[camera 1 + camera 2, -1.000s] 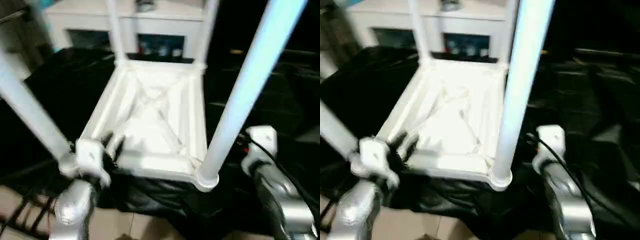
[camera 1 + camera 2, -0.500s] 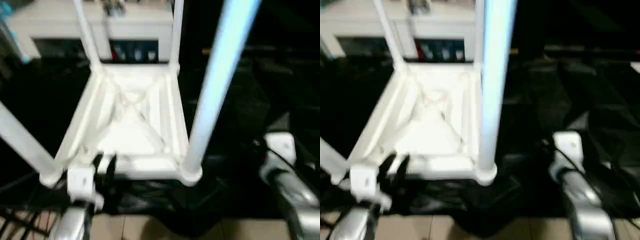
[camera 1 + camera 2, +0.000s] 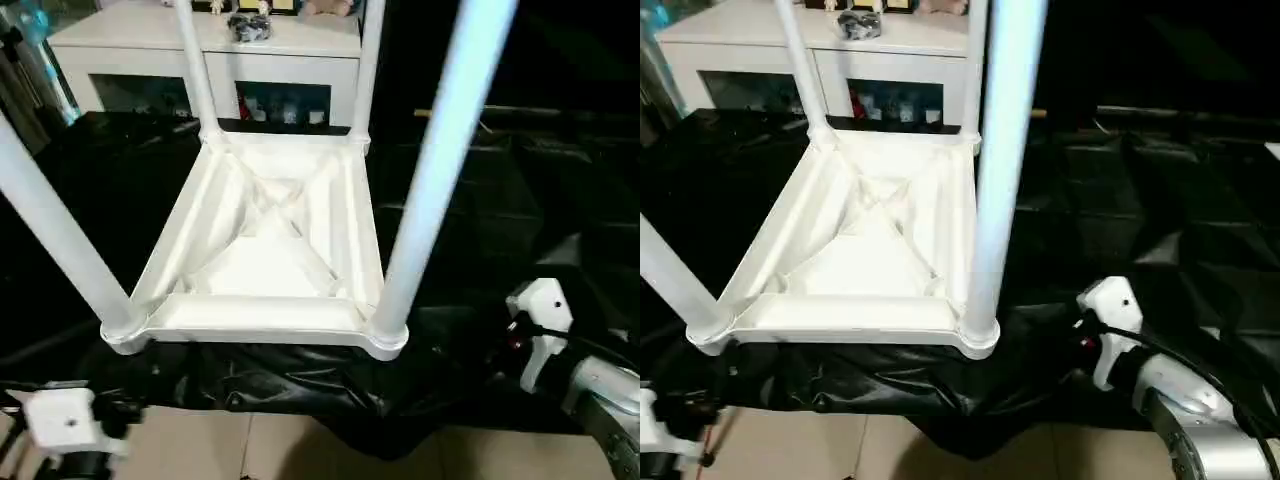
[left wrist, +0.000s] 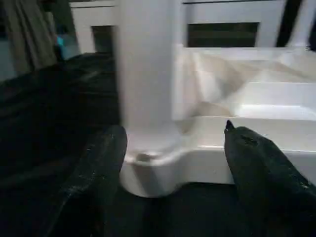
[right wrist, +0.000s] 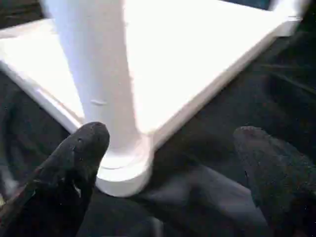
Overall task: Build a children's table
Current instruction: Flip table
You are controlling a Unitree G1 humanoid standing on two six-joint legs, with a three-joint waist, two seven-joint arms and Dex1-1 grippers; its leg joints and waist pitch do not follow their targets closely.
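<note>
The children's table lies upside down on the black-draped work table, its ribbed tabletop [image 3: 250, 318] facing up. Four white legs stand in its corner sockets: near left [image 3: 60, 235], near right [image 3: 435, 170], far left [image 3: 195, 70] and far right [image 3: 368, 70]. My left gripper [image 4: 173, 133] is open, low and in front of the near-left socket [image 4: 148, 163], touching nothing. Its white wrist block [image 3: 65, 420] is just in front of the work table's front edge. My right gripper [image 5: 173, 136] stands wide open just short of the near-right leg [image 5: 94, 74], holding nothing.
A white cabinet [image 3: 200, 45] with small items on top stands behind the work table. Black cloth [image 3: 300, 385] hangs over the front edge above a tan tiled floor [image 3: 300, 450]. Cables [image 3: 1180, 355] run along my right forearm.
My left gripper has come away from the near-left corner, opened, and drawn back toward the table edge. The camera view has shifted. The four legs stay standing.
</note>
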